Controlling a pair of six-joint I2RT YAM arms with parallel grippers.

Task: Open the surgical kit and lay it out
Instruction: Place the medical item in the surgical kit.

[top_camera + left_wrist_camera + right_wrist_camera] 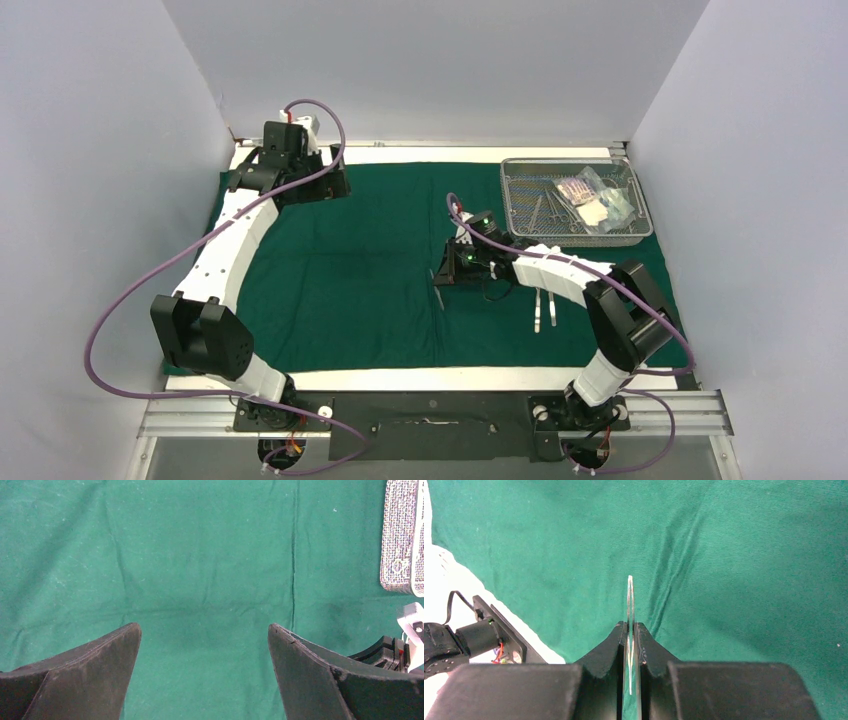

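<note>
**Instrument held over the spread cloth, ready to be set down**

*Top view.* The cloth (pixel 350 270) lies open and nearly flat over most of the table (pixel 400 379). The wire tray (pixel 640 215) sits on its far right corner and holds ring-handled forceps (pixel 550 205) and clear packets (pixel 600 205). The right gripper (pixel 447 278) hangs over the middle of the cloth, clamped on a thin steel instrument (pixel 438 290). The instrument's long axis runs roughly from far to near, with its free end just off the fabric. Two steel pieces (pixel 544 310) lie side by side on the cloth to its right, on much the same axis. The left gripper (pixel 330 188) is parked near the far left corner, well apart from the work, so the right arm is judged the one to make the placement.

*Left wrist view.* The left gripper (pixel 205 630) stands wide open with nothing between its fingers. Bare, faintly creased cloth lies ahead, and the tray's end shows at the right edge.

*Right wrist view.* The jaws of the right gripper (pixel 629 627) are shut on the instrument (pixel 629 600), which is seen edge-on and points straight ahead. The fabric beneath is clear, and the cloth's edge and the white table (pixel 444 580) are at the left. Room for laying it flat looks ample.
</note>
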